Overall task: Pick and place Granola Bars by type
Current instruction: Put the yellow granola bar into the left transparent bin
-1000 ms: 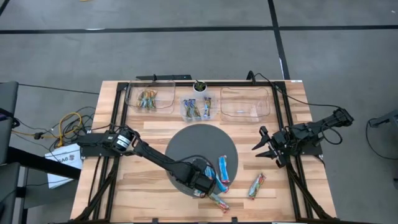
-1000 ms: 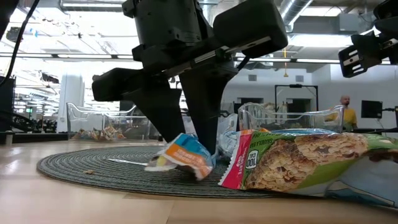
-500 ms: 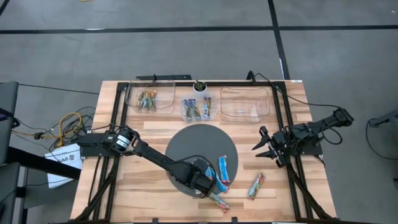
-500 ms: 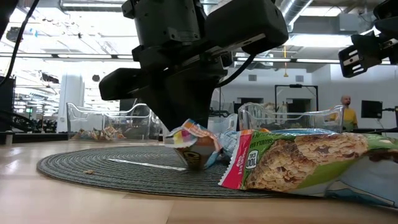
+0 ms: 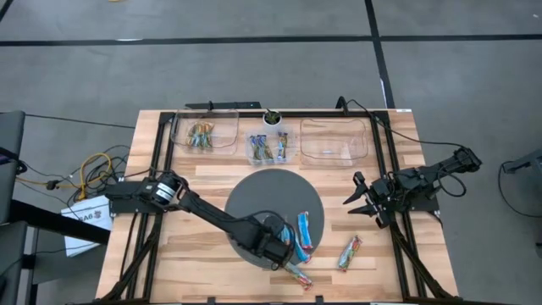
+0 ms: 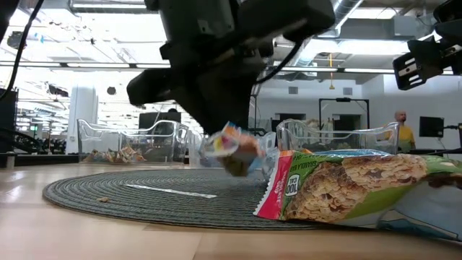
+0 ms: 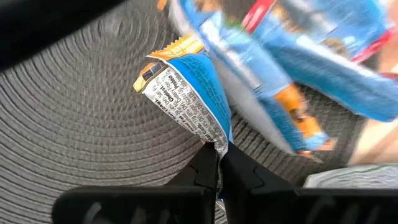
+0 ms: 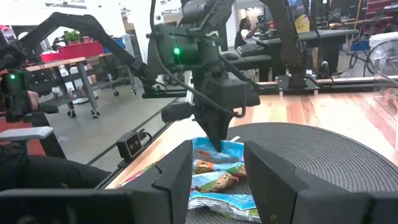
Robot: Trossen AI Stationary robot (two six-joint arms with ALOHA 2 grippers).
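I see my left gripper (image 7: 217, 155) pinched tight on the end of a shiny bright-blue wrapped granola bar (image 7: 186, 93), which hangs from its fingertips just above the round grey woven mat (image 5: 254, 199). More wrapped bars (image 5: 303, 230) lie just beside those fingers. My right gripper (image 5: 362, 203) waits well apart, fingers partly open, holding nothing.
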